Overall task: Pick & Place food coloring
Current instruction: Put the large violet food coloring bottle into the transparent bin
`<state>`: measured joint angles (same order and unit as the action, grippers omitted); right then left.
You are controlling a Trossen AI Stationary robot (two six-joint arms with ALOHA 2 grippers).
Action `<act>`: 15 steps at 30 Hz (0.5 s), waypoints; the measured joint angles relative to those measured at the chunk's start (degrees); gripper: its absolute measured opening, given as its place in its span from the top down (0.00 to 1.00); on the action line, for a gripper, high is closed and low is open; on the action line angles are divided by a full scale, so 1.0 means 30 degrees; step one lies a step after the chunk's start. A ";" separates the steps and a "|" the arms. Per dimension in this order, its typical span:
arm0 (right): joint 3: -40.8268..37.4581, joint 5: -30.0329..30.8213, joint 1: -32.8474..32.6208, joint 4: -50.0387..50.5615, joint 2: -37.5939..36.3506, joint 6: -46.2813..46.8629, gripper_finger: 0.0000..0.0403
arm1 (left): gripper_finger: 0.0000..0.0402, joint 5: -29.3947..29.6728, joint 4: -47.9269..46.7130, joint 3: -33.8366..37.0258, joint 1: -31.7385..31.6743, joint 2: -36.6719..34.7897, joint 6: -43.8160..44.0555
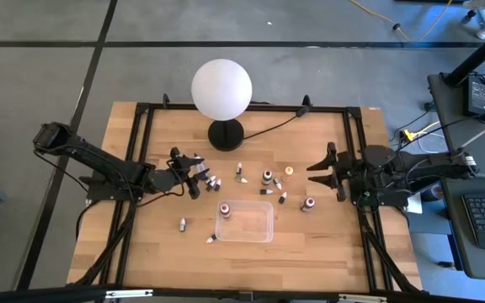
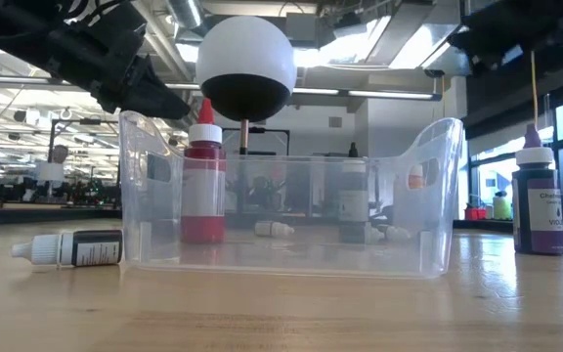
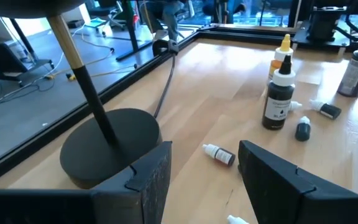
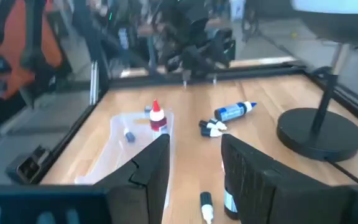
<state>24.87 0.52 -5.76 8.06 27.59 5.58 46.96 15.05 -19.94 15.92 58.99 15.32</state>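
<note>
Food coloring bottles lie scattered over the middle of the table. One red bottle (image 1: 225, 209) stands upright inside the clear tray (image 1: 259, 231). A small bottle (image 3: 219, 154) lies on its side just ahead of my left gripper (image 3: 205, 149), which is open and hovers above the table near the lamp base (image 3: 110, 146). A dark bottle (image 3: 279, 96) stands upright farther off. My right gripper (image 1: 320, 168) is open and hovers at the right of the bottles, pointing left. A blue bottle (image 4: 235, 111) lies on its side ahead of it.
The white globe lamp (image 1: 221, 91) stands on its black base (image 1: 226, 133) at the far middle, its cord running right. A purple bottle (image 2: 538, 200) stands right of the tray (image 2: 291, 196), and a dark bottle (image 2: 66, 249) lies to its left. Bare wood lies along the near edge.
</note>
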 joint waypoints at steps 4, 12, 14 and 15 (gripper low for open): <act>0.3068 0.0126 -0.0968 0.2669 0.2962 -0.0023 0.63 | 0.55 -0.0015 0.0000 0.0000 0.0000 0.0003 -0.0009; 0.8022 0.2164 -0.3802 1.0785 0.9140 0.4360 0.63 | 0.55 -0.0029 -0.0007 0.0000 0.0000 0.0010 -0.0016; 0.8817 0.2163 -0.4497 1.2085 1.0423 0.5567 0.63 | 0.55 -0.0036 -0.0007 0.0000 0.0000 0.0010 -0.0016; 0.9118 0.2177 -0.4847 1.2717 1.0957 0.6068 0.63 | 0.55 -0.0036 -0.0007 0.0000 0.0000 0.0010 -0.0016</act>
<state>52.22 7.06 -20.30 46.22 60.46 23.78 46.85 15.03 -19.94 15.92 59.02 15.27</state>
